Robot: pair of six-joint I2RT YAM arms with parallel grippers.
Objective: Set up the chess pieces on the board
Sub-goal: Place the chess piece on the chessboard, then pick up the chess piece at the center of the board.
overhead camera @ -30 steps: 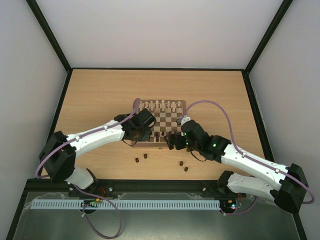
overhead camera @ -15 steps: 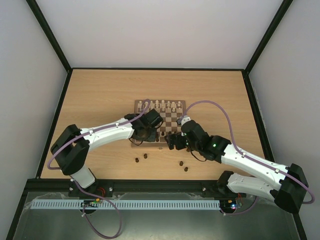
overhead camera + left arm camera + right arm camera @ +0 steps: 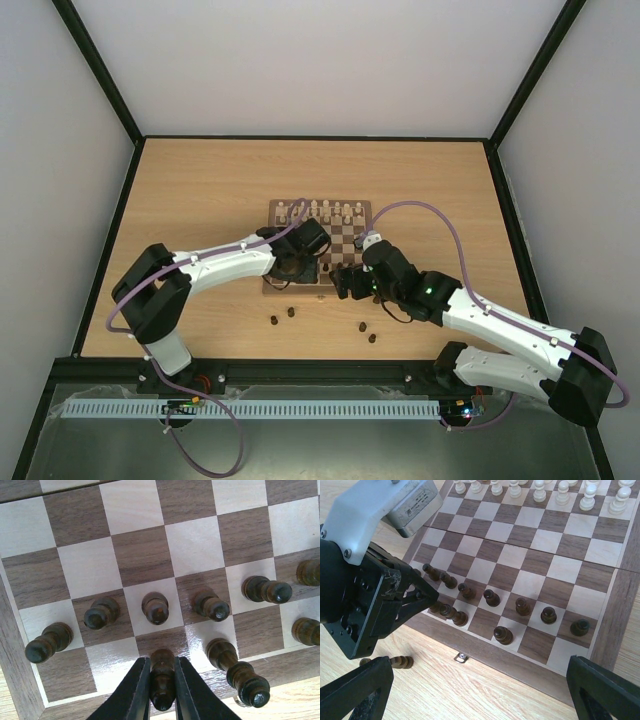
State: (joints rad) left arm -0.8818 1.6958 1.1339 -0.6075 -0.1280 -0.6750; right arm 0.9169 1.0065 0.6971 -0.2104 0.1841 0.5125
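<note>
Looks like a robot lab test cell: plain white walls [image 3: 320, 60] boxing in the space far beyond the left pincer [image 3: 302, 270], black frame posts [image 3: 102, 72] at the corners, light wooden table [image 3: 200, 180] beneath it, black mounting rail [image 3: 320, 373] and slotted cable duct [image 3: 250, 409] well behind it.

Overhead view from behind; two close wrist views, both over near rows of the board [image 3: 195, 545].

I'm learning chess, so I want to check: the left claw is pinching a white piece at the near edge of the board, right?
Not quite. The piece pinched in the left claw is dark brown, not white. The left wrist view shows it at the near edge of the board.
</note>
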